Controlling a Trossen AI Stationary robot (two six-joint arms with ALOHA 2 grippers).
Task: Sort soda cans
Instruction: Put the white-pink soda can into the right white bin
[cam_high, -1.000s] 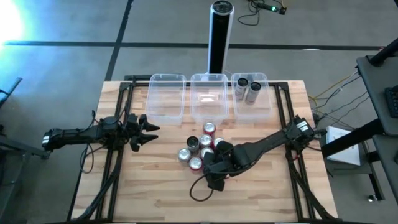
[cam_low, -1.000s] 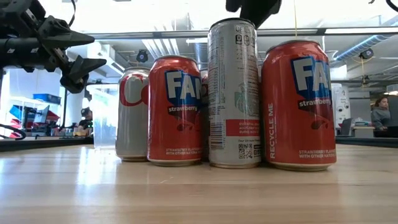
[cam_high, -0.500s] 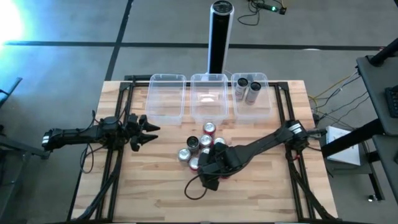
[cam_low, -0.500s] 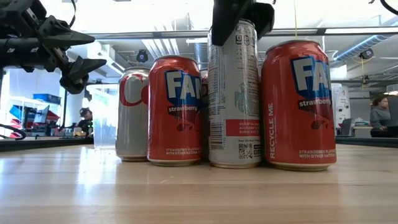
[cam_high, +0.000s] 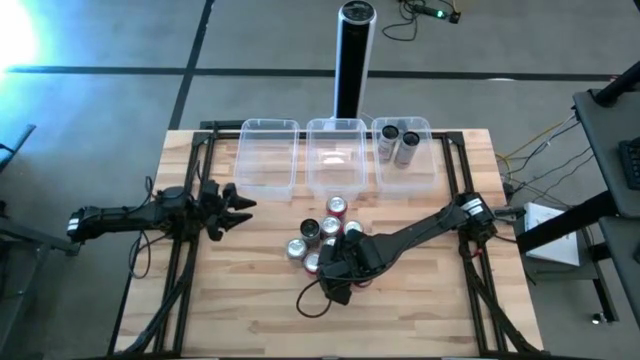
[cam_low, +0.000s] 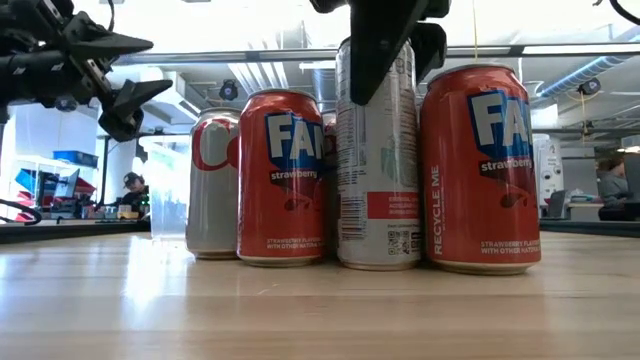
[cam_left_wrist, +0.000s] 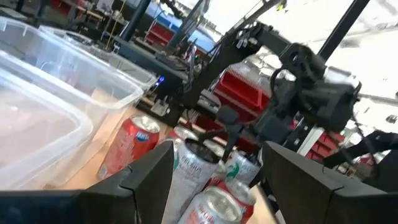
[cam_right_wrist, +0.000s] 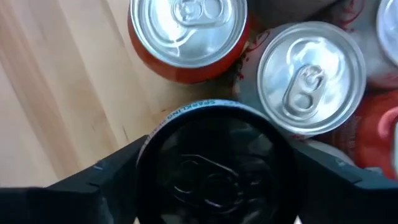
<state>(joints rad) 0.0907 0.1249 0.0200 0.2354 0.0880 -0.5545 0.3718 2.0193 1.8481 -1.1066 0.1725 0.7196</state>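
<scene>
A: One wooden table (cam_high: 250, 310) carries everything. Three clear plastic bins (cam_high: 269, 157) sit in a row along its far edge, and a tall black-and-silver post (cam_high: 353, 60) stands beyond them. What's in the bins?

B: Only the right bin (cam_high: 404, 172) is filled: two silver cans (cam_high: 398, 143) lie in it, long axes roughly near-to-far. Everything else is a tight cluster of soda cans (cam_high: 318, 243) at mid-table, all upright, tops to the ceiling.

A: And the arms?

B: Off at the left edge the left gripper (cam_high: 238, 211) hangs above the table, fingers partly open and holding nothing. At the near right of the cluster the right gripper (cam_high: 345, 262) is down over a tall slim silver can (cam_low: 377, 160), one finger on each side of its rim; whether the pads actually press the can isn't clear.

A: What crowds it?

B: Red strawberry Fanta cans (cam_low: 481, 168) stand against it on both sides in the low view, and a silver can with a red letter (cam_low: 212, 185) stands at the far left of that group.

A: Anything hidden?

B: That gripper covers part of the cluster from above, so a full count isn't possible. Its wrist camera shows the slim can's top (cam_right_wrist: 214, 165) only in shadow.
</scene>
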